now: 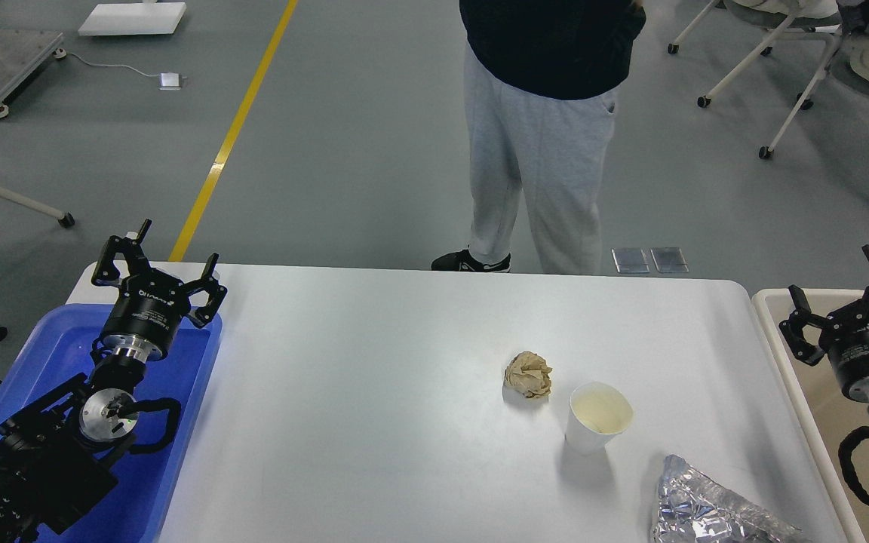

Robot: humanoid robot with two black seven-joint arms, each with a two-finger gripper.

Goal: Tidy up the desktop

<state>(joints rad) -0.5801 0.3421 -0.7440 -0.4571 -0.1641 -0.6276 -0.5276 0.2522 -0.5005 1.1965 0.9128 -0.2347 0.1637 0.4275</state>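
Crumpled foil point(706, 509), a paper cup point(597, 417) and a brown paper wad point(529, 374) litter the desktop point(374, 392) between my left gripper point(155, 265) and right gripper point(849, 298), both spread wide, empty, parked over their bins, presumably awaiting sorting.

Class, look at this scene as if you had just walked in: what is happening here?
A two-armed robot is set to tidy the desktop, but nothing is held yet. The left end effector hangs open above the blue tray, the right end effector open above the beige tub. A crumpled paper ball, a paper cup and a foil wrapper lie on the desktop. A person stands behind it.
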